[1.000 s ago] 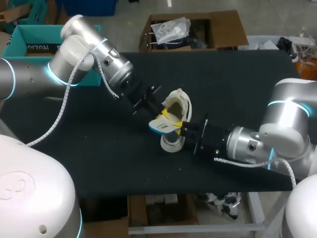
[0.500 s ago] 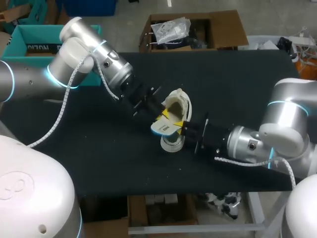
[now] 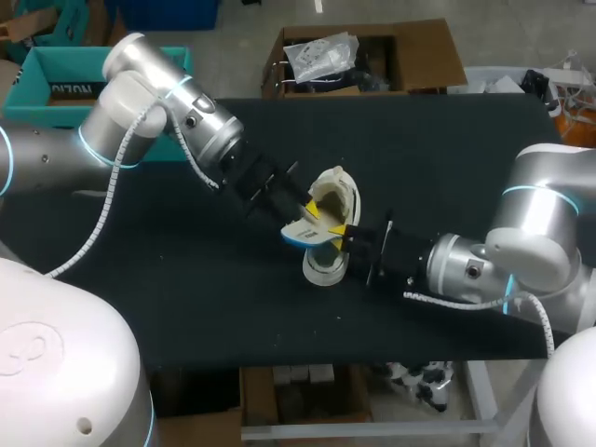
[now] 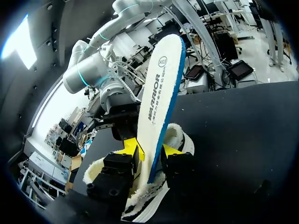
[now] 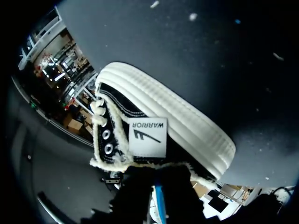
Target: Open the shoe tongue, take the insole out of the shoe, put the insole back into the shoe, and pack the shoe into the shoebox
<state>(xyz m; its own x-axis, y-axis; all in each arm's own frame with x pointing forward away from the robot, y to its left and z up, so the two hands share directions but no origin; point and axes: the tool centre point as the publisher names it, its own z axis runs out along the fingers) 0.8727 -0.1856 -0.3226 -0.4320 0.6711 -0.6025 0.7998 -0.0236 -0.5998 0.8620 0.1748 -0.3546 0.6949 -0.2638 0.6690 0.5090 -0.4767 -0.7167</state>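
Note:
A fleece-lined black shoe point(image 3: 333, 194) with a white sole stands upright at the middle of the black table point(image 3: 447, 158). A white insole point(image 3: 300, 232) with a blue underside sticks out of its opening. My left gripper point(image 3: 315, 216) is at the shoe's mouth. In the left wrist view the insole point(image 4: 161, 93) stands between its yellow tips point(image 4: 150, 149), which are spread, and its lower end sits in the shoe point(image 4: 180, 137). My right gripper point(image 3: 346, 238) is shut on the edge of the insole.
Bare black tabletop surrounds the shoe on all sides. An open brown cardboard box point(image 3: 424, 51) stands just past the table's far edge. Both arms meet at the shoe, the left from the back left, the right from the front right.
My left gripper's fingers have spread apart around the insole. The insole has tipped a little flatter and toward the shoe. The right gripper has kept its hold and place.

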